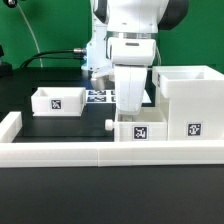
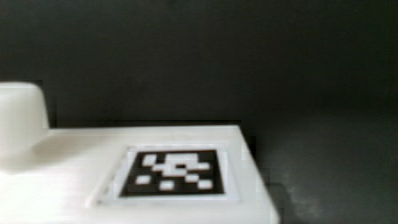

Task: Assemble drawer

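The drawer's tall white casing stands at the exterior view's right, with a tag on its front. One small knobbed tray sits just beside it, its knob pointing to the exterior view's left. A second tray sits further left. My gripper hangs straight down right over the near tray, and its fingertips are hidden behind the tray's rim. The wrist view shows a white tagged face very close and blurred, with a white rounded part beside it. No fingers show there.
A long low white rail runs along the front, with a short arm at the exterior view's left. The marker board lies behind the gripper. The table is black.
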`<state>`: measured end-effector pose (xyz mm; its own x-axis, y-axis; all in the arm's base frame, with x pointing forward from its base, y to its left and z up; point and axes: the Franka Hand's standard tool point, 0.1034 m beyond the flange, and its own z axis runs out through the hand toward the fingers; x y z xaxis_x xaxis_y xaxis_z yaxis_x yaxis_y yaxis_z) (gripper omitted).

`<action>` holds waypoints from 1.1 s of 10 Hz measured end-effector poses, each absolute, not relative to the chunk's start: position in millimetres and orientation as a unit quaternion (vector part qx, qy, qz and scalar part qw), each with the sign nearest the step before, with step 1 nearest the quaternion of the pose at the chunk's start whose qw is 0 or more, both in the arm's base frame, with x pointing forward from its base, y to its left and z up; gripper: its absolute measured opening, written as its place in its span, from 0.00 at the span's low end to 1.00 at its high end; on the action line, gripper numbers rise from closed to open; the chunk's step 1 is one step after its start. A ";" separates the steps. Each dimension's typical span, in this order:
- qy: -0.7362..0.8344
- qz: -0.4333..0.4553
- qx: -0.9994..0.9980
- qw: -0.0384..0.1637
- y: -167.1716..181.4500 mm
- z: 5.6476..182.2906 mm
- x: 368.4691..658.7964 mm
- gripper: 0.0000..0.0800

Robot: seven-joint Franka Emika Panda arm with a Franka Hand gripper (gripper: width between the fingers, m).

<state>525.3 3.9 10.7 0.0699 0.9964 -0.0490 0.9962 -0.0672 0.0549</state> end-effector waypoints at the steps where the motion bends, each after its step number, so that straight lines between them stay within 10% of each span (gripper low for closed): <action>1: 0.687 -0.001 0.725 0.039 2.3 11.3 525.9 0.06; 11: 0.679 -0.010 0.733 0.043 5.2 11.1 525.8 0.06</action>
